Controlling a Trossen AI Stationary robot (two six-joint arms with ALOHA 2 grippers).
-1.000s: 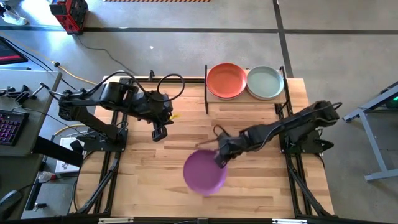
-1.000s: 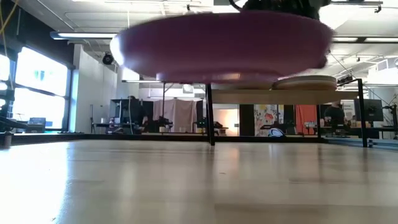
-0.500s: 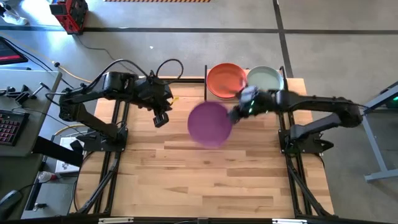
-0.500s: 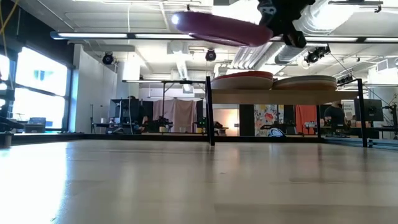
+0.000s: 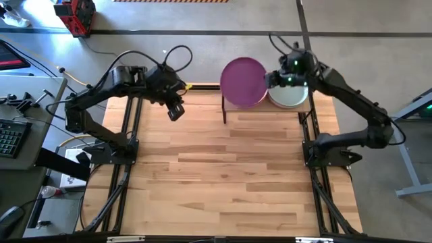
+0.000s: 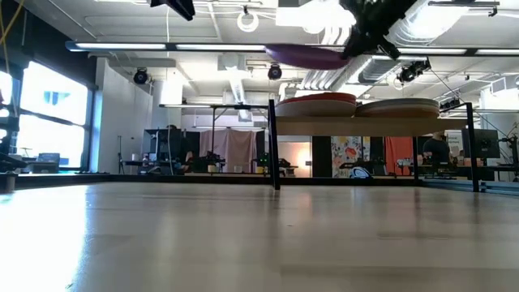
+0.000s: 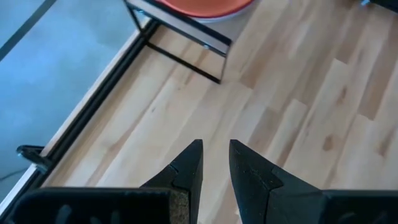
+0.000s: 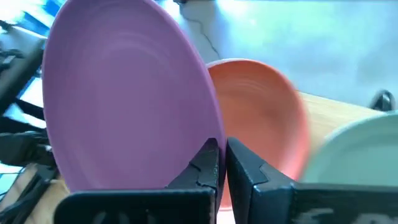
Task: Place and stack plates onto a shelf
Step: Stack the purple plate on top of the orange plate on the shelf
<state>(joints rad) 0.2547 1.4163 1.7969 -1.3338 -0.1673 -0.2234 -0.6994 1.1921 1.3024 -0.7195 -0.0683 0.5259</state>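
Right, I've got the purple plate [image 5: 243, 82] clamped by its rim in the right jaws [image 5: 268, 79], hanging directly over the orange plate [image 8: 264, 118] on the shelf [image 5: 233, 108] at upper centre of the high view. It needs to go straight down. The low view shows the gap and tilt that overhead hides. Grey-green plate [image 5: 291, 98] sits beside. Left jaws [image 5: 175, 112] wait upper left over the desk [image 5: 223, 175], slightly apart, empty.
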